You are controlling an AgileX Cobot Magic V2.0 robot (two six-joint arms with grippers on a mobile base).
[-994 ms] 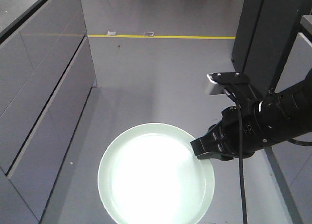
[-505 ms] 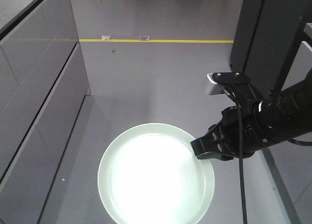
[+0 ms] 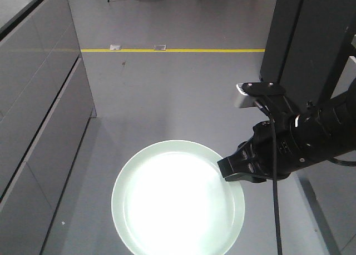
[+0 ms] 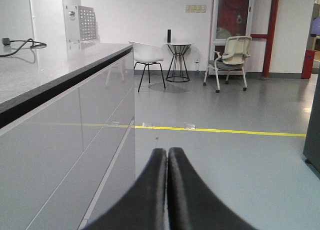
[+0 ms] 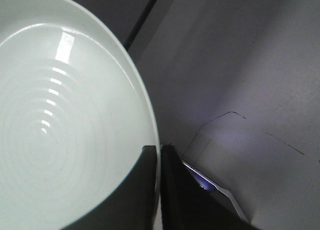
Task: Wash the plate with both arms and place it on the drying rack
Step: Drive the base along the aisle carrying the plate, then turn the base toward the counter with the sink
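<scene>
The pale mint-green plate [image 3: 178,199] hangs tilted over the grey floor, low in the front view. My right gripper [image 3: 225,174] is shut on its right rim, with the black right arm [image 3: 303,138] reaching in from the right. The right wrist view shows the plate [image 5: 60,115] filling the left side, and the right gripper [image 5: 157,152] has one finger on each side of the rim. My left gripper [image 4: 167,152] is shut with nothing in it and points along the floor. The drying rack is out of view.
A long grey cabinet [image 3: 39,110] with a dark-edged counter [image 4: 50,64] runs along the left. A dark pillar [image 3: 306,38] stands at the right. A yellow floor line [image 3: 172,50] crosses ahead. Beyond it stand a white chair [image 4: 148,54], a small table [image 4: 177,49] and an office chair [image 4: 232,49].
The floor line has slid down the front view and the cabinet has shifted left, so the view has advanced. Plate and right gripper keep the same place in the view.
</scene>
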